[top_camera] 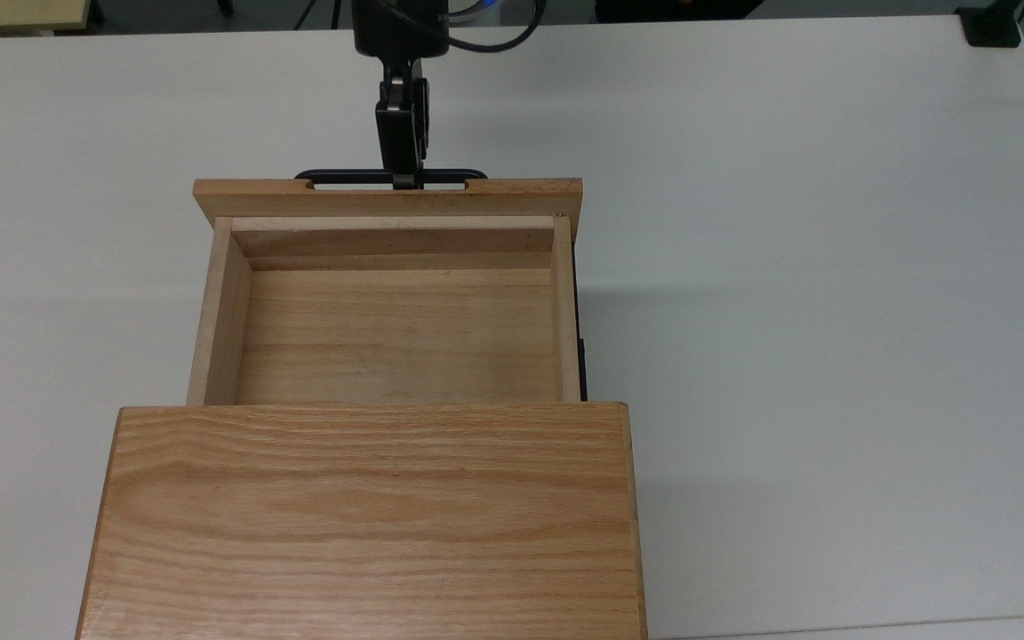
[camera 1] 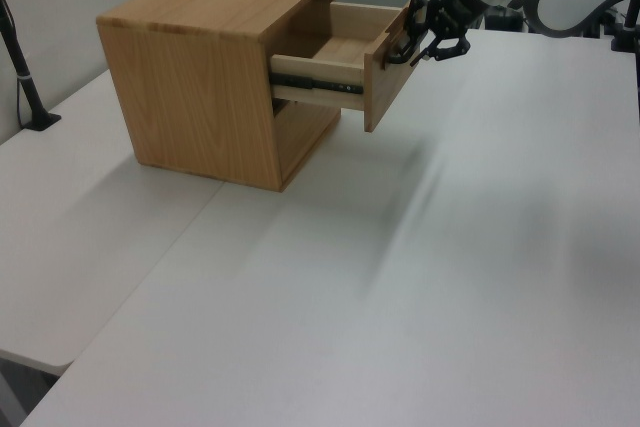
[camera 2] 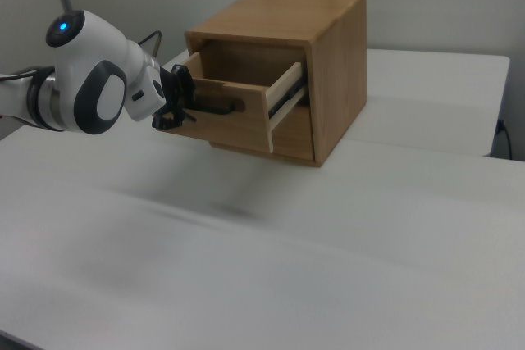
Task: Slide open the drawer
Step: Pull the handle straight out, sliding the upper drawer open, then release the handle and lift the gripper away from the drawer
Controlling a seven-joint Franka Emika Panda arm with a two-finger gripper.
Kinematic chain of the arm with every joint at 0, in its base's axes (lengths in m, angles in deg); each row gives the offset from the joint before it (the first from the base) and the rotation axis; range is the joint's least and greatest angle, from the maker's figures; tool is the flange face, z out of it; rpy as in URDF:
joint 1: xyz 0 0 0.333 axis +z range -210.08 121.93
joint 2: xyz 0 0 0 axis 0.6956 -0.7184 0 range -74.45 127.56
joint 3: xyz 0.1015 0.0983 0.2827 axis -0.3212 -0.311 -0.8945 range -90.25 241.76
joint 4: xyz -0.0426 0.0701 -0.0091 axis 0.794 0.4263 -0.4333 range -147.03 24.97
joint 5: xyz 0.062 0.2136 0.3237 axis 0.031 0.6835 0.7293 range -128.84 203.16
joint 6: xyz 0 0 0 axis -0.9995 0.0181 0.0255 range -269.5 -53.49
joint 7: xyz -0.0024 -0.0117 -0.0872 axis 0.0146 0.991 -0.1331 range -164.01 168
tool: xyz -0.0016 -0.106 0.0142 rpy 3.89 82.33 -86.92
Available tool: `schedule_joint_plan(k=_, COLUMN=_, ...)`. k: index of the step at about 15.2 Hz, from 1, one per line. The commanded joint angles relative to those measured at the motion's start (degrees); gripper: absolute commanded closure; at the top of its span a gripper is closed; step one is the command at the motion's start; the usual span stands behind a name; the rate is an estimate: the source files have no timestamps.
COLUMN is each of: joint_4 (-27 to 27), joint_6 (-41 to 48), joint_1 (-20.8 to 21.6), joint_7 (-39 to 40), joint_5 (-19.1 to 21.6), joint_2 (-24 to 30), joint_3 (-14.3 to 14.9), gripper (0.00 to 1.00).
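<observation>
The drawer [top_camera: 396, 329] is a light wooden tray standing well out of the oak cabinet [top_camera: 370, 524], and its inside is bare. A thin black handle [top_camera: 343, 176] runs across its wider front panel [top_camera: 388, 196]. My gripper [top_camera: 404, 180] reaches in from the top view's upper edge and is opening at the middle of that handle. In the left view the drawer [camera 1: 345, 52] juts toward the right on a dark slide rail, with the gripper [camera 1: 418, 44] at its front. In the right view the gripper [camera 2: 182, 109] is letting go of the handle [camera 2: 217, 107], from the left.
The cabinet sits on a white table [top_camera: 832, 267] with wide bare surface on both sides. A black clamp [top_camera: 992, 27] sits at the far right corner in the top view. A black post [camera 1: 22, 67] stands at the left view's left. The white arm [camera 2: 90, 79] extends from the right view's left.
</observation>
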Motion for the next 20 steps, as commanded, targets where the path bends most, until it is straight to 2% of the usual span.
schedule_joint_plan(k=1, joint_4=0.7, joint_6=7.8, joint_1=0.4, joint_7=-2.6, joint_5=0.2, joint_2=2.8, joint_3=0.2, gripper=0.43)
schedule_joint_plan(k=5, joint_4=7.0, joint_6=17.5, joint_1=0.2, joint_7=-5.3, joint_5=0.2, joint_2=3.2, joint_3=0.2, gripper=0.10)
schedule_joint_plan(k=7, joint_4=8.9, joint_6=19.9, joint_1=0.2, joint_7=-5.2, joint_5=0.2, joint_2=3.8, joint_3=0.3, gripper=0.00)
schedule_joint_plan(k=12, joint_4=16.1, joint_6=30.8, joint_1=0.4, joint_7=-3.2, joint_5=-0.4, joint_2=3.9, joint_3=0.2, gripper=0.00)
schedule_joint_plan(k=14, joint_4=18.6, joint_6=34.9, joint_1=1.0, joint_7=3.9, joint_5=-0.5, joint_2=3.7, joint_3=0.1, gripper=0.00)
schedule_joint_plan(k=16, joint_4=20.6, joint_6=39.5, joint_1=1.3, joint_7=15.7, joint_5=-0.4, joint_2=3.7, joint_3=-0.6, gripper=0.00)
schedule_joint_plan(k=20, joint_4=22.4, joint_6=49.2, joint_1=5.0, joint_7=39.4, joint_5=0.2, joint_2=3.7, joint_3=-0.6, gripper=0.00)
